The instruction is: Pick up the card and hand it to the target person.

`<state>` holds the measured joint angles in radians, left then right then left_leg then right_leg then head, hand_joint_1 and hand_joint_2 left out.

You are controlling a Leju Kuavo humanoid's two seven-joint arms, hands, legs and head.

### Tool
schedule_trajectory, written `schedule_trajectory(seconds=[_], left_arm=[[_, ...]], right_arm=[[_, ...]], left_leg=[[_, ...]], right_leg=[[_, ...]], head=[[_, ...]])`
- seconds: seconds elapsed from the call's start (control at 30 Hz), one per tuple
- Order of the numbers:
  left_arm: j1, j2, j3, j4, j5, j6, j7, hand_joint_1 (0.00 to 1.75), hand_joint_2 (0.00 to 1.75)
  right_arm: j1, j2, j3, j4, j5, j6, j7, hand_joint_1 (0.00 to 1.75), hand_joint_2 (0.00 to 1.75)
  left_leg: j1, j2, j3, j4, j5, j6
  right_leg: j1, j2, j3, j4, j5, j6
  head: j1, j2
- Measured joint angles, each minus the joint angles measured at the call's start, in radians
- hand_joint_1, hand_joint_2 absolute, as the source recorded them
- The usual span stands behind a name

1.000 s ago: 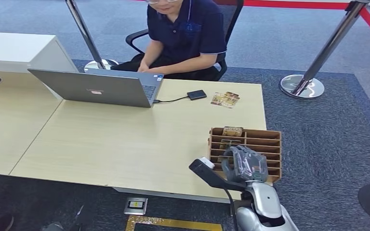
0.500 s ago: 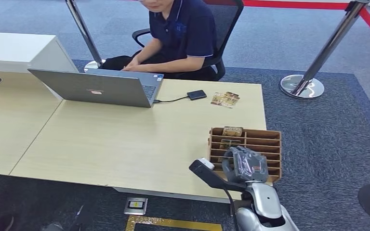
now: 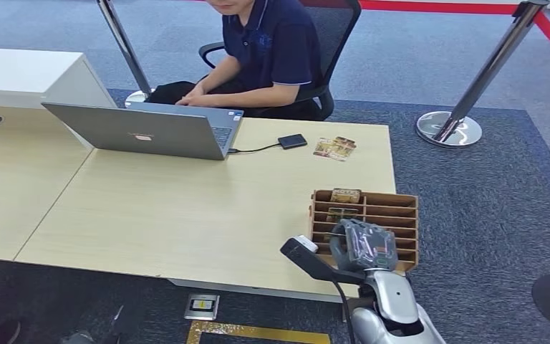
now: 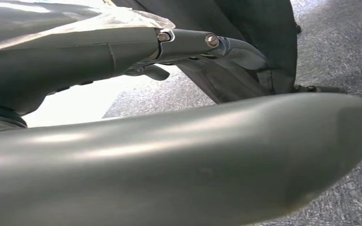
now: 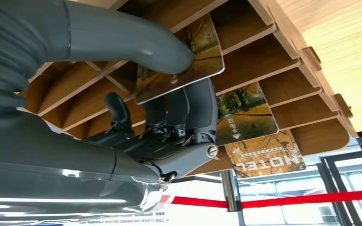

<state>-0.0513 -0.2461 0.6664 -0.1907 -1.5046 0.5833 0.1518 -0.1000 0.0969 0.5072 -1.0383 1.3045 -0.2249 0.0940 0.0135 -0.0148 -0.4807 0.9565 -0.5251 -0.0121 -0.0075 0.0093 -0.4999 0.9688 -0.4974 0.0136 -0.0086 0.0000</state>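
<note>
Pale wood desk [image 3: 172,208] on grey carpet [image 3: 487,208]; two chrome stanchions [image 3: 465,107] and a seated person [image 3: 272,50] at the far side. One laptop [image 3: 147,129], one slotted wooden rack [image 3: 394,211] at the near right edge. Right hand [image 3: 364,244] over the rack, thumb and fingers pinching one card [image 5: 184,56]; two more cards [image 5: 247,115] in slots. Left hand: empty.

Black drive, cards and rack on desktop [image 3: 186,208] — laptop [image 3: 140,131] far-left.
</note>
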Motion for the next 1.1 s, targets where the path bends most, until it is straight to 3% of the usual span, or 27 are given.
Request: schedule_trajectory(seconds=[0.1,0.43,0.83,1.1], left_arm=[[0.000,0.000,0.000,0.000,0.000,0.000,0.000,0.00,0.00],[0.000,0.000,0.000,0.000,-0.001,-0.007,-0.003,0.00,0.00],[0.000,0.000,0.000,0.000,0.012,-0.006,-0.015,0.00,0.00],[0.000,0.001,0.001,0.000,0.030,-0.001,-0.017,0.00,0.00]], right_arm=[[0.000,0.000,0.001,0.001,-0.003,-0.004,-0.003,1.74,1.75],[0.011,-0.022,0.001,-0.086,-0.018,0.008,-0.021,1.74,1.75],[0.026,-0.125,0.001,-0.308,-0.101,0.075,-0.096,1.64,1.75],[-0.043,-0.177,0.003,-0.370,-0.179,0.087,-0.161,1.70,1.75]], left_leg=[[0.000,0.000,0.000,0.000,0.000,0.000],[0.000,0.000,0.000,0.000,0.000,0.000],[0.000,0.000,0.000,0.000,0.000,0.000],[0.000,0.000,0.000,0.001,0.000,0.000]], right_leg=[[0.000,0.000,0.000,0.000,0.000,0.000],[0.000,0.000,0.000,0.000,0.000,0.000],[0.000,0.000,0.000,0.000,0.000,0.000],[0.000,0.000,0.000,0.000,0.000,0.000]], head=[[0.000,0.000],[0.000,0.000],[0.000,0.000],[0.000,0.000]])
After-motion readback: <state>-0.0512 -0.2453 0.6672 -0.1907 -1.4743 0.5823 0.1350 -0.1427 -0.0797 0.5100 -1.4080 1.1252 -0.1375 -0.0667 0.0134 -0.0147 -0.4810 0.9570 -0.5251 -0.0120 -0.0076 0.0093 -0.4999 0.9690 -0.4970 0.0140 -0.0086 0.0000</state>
